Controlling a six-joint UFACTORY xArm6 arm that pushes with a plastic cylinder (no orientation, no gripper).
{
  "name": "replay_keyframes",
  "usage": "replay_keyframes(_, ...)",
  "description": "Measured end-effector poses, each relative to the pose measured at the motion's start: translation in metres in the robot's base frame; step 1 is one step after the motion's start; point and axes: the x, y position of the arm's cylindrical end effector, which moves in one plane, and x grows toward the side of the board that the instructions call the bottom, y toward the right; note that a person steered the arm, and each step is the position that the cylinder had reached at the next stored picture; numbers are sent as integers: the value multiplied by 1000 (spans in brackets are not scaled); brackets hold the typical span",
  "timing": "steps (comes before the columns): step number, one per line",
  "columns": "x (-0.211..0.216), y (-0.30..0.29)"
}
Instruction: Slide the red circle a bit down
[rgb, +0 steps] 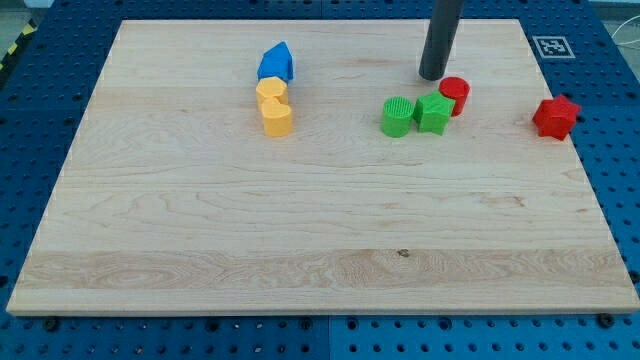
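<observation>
The red circle (455, 95) stands on the wooden board (320, 230) at the upper right of centre. It touches a green star (434, 112) at its lower left. A green circle (398, 116) sits left of the star. My tip (432, 76) is on the board just up and left of the red circle, very close to it. A red star (556, 117) lies alone farther to the right.
A blue block with a pointed top (276, 63) sits at the upper left of centre. Two yellow blocks (274, 106) are stacked in a column below it. A marker tag (551, 45) lies beyond the board's top right corner.
</observation>
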Motion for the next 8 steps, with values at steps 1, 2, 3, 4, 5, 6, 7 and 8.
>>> replay_keyframes(1,4,0)
replay_keyframes(2,15,0)
replay_keyframes(3,23,2)
replay_keyframes(4,23,13)
replay_keyframes(5,24,21)
replay_keyframes(6,27,28)
replay_keyframes(7,30,33)
replay_keyframes(8,36,34)
